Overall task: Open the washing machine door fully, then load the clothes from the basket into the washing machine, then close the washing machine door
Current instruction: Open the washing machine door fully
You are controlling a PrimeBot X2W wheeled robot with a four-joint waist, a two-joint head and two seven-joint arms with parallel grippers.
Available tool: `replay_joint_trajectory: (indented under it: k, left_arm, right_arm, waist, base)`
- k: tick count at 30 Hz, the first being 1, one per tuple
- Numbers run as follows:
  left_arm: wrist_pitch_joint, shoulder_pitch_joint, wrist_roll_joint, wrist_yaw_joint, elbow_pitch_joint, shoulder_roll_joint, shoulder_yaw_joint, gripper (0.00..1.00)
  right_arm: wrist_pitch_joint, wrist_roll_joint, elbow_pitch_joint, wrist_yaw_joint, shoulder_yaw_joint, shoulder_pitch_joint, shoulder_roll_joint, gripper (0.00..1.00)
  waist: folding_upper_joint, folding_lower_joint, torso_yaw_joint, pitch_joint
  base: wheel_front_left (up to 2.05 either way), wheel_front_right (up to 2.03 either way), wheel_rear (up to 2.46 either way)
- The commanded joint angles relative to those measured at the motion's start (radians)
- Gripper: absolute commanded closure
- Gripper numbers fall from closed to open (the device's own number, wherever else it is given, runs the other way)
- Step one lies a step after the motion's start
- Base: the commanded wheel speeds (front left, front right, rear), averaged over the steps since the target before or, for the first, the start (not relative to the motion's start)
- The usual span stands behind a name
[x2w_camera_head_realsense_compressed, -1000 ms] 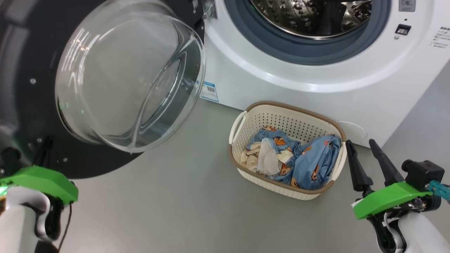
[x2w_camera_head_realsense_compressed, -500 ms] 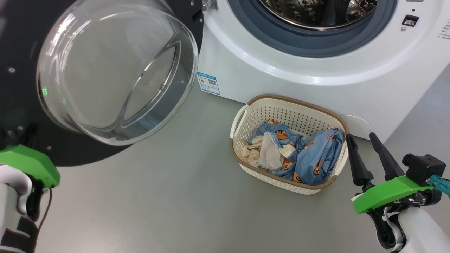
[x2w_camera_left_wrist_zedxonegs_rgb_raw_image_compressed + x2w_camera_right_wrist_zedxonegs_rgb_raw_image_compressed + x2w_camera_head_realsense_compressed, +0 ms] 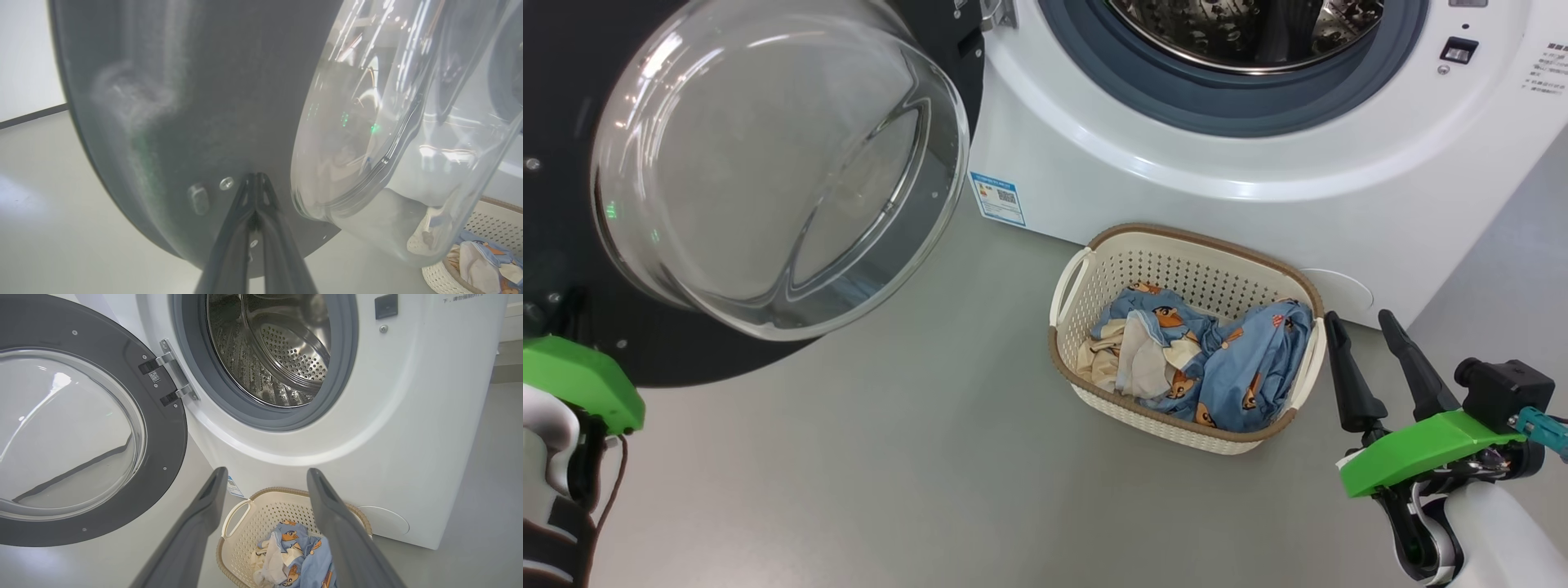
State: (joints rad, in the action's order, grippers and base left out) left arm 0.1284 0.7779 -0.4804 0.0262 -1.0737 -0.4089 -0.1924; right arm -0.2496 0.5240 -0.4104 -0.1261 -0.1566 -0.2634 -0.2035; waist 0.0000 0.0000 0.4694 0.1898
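Progress: step 1 looks done. The washing machine door (image 3: 81,428) hangs swung wide off its hinge (image 3: 173,371), and the drum (image 3: 278,355) mouth is fully exposed. Steps 2 & 3 not started: the clothes (image 3: 1217,367) all lie in the basket (image 3: 1192,234), nothing seen in the drum, door yet to be shut.

L pincer (image 3: 255,179): fingers together, nothing btw them, tips right at the door's dark inner face, just beside a small screw (image 3: 226,183). Touching or a hair off, can't tell. The glass bowl (image 3: 388,143) bulges close on its right in the wrist view; the door's lower edge sits under the tips.

R pincer (image 3: 1357,318): fingers wide apart, empty, hovering over the floor (image 3: 931,457). Basket is just ahead & to its left, near rim almost at its left finger, clothes a short reach in. Front of the washing machine (image 3: 1176,188) stands beyond the basket, drum mouth higher up & ahead.

Room: open floor btw door & basket, plenty for the R arm. Edges to mind, my guess: basket rim on the way in, grey gasket (image 3: 1225,114) lip at the drum mouth, and the glass bowl sticking out left of the lift path.
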Motion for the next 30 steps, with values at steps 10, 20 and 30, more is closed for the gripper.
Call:
replay_joint_trajectory:
  k: [10, 20, 30]
  left_arm:
    - [0.058, 0.023, 0.011, 0.028, -0.027, -0.052, 0.007, 1.00]
    - [0.100, -0.027, 0.010, 0.062, -0.018, -0.040, -0.020, 1.00]
    - [0.126, -0.099, -0.001, 0.080, 0.075, -0.026, -0.028, 1.00]
  right_arm:
    - [-0.012, 0.002, 0.018, -0.005, -0.018, -0.004, 0.005, 0.00]
    - [-0.012, 0.009, 0.014, -0.005, -0.025, 0.011, 0.006, 0.00]
    - [-0.012, 0.013, 0.012, -0.005, -0.033, 0.033, 0.008, 0.00]
  waist:
    - [0.0000, 0.0000, 0.002, -0.033]
    - [0.0000, 0.0000, -0.013, -0.072]
    - [0.0000, 0.0000, -0.028, -0.117]
  base:
    - [0.00, 0.00, 0.00]
    - [0.00, 0.00, 0.00]
    - [0.00, 0.00, 0.00]
